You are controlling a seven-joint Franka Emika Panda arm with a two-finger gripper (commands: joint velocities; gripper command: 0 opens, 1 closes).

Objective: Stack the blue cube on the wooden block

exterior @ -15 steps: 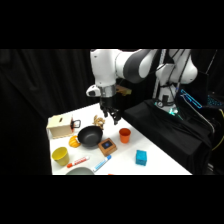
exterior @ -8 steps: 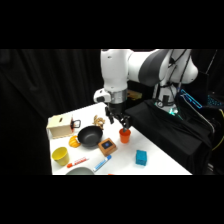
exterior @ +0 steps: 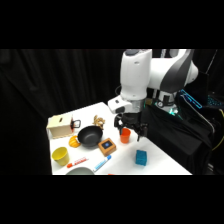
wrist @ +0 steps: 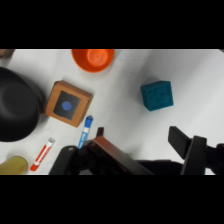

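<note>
1. While I watch from the side view, the pale wooden box (exterior: pixel 59 126) sits furthest left on the white table (exterior: pixel 160 162), with a yellow cup (exterior: pixel 60 156) nearer to me below it.
2. Moving right, I see the black pan (exterior: pixel 90 136) next, and a red-and-white marker (exterior: pixel 77 162) lying near the front edge.
3. Just right of the pan sits the wooden block (exterior: pixel 107 146), flat on the table, its dark blue mark facing up; in the wrist view the wooden block (wrist: pixel 68 103) lies between the pan (wrist: pixel 17 105) and open table.
4. A blue-and-white marker pen (exterior: pixel 102 163) lies just in front of the block, near it but apart.
5. Next comes the orange cup (exterior: pixel 125 135), standing upright behind and right of the block.
6. My gripper (exterior: pixel 130 131) hangs above the table, over the open space between the blue-and-white marker and the blue cube, and clear of everything; its fingers (wrist: pixel 186 145) are spread apart and hold nothing.
7. Furthest right, the blue cube (exterior: pixel 141 158) rests on the table, nearer to me and a little right of the gripper, well below it. In the wrist view the blue cube (wrist: pixel 157 95) lies ahead of the spread fingers, untouched, and well apart from the wooden block.
</note>
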